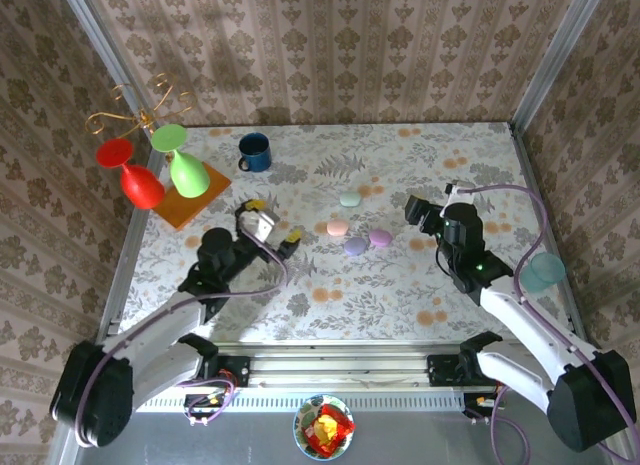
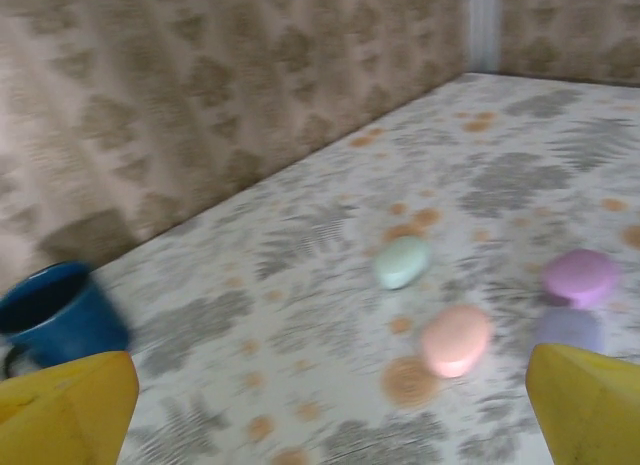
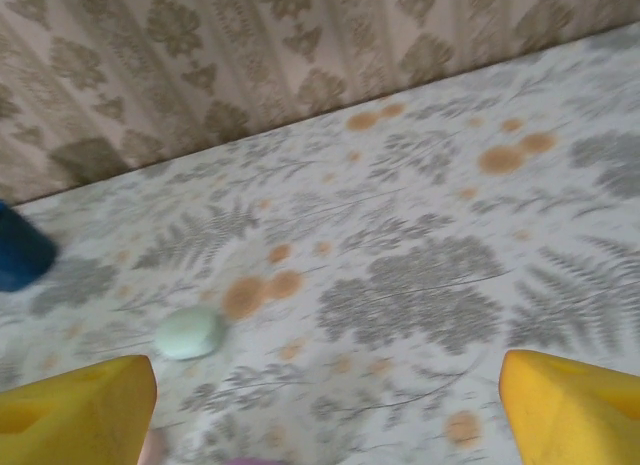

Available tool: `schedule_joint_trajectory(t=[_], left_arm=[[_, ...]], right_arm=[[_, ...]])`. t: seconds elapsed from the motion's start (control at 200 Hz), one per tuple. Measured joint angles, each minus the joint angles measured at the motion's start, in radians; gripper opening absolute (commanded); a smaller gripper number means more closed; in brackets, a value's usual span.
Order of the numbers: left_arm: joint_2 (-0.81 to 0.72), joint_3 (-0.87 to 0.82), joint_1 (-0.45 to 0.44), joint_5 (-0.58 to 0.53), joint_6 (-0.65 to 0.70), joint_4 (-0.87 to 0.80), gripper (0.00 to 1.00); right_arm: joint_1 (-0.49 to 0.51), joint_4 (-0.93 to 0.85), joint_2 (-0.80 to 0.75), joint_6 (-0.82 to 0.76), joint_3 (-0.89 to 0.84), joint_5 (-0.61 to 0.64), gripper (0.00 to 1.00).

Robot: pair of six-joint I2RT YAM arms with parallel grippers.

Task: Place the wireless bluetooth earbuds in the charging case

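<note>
Lying clustered mid-table between the arms are the green charging case (image 1: 350, 199), pink case (image 1: 338, 227), purple case (image 1: 380, 238) and lavender case (image 1: 355, 246). The left gripper (image 2: 330, 405) and right gripper (image 3: 325, 415) are both hovering with fingers spread, gripping nothing. The earbuds are too small to tell.

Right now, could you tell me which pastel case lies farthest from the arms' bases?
The mint-green case: it sits alone farther back, while the pink case, lilac case and purple case cluster nearer.
</note>
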Motion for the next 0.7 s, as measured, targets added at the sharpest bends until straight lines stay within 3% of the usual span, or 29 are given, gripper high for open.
schedule_joint_trajectory(t=[0.15, 0.295, 0.46, 0.605, 0.7], left_arm=[[-0.042, -0.053, 0.186, -0.048, -0.001, -0.043, 1.00], [-0.033, -0.104, 0.303, -0.100, -0.006, -0.034, 1.00], [0.127, -0.149, 0.454, -0.087, -0.069, 0.101, 1.00], [0.303, -0.152, 0.497, -0.063, -0.128, 0.252, 1.00], [0.351, -0.133, 0.506, -0.053, -0.139, 0.267, 1.00]], right_arm=[[-0.021, 0.097, 0.019, -0.161, -0.113, 0.094, 0.96], [-0.104, 0.209, 0.086, -0.243, -0.194, 0.108, 0.99], [-0.224, 0.340, 0.159, -0.269, -0.211, 0.044, 1.00], [-0.292, 0.462, 0.255, -0.272, -0.212, -0.024, 1.00], [-0.311, 0.528, 0.317, -0.271, -0.214, -0.056, 1.00]])
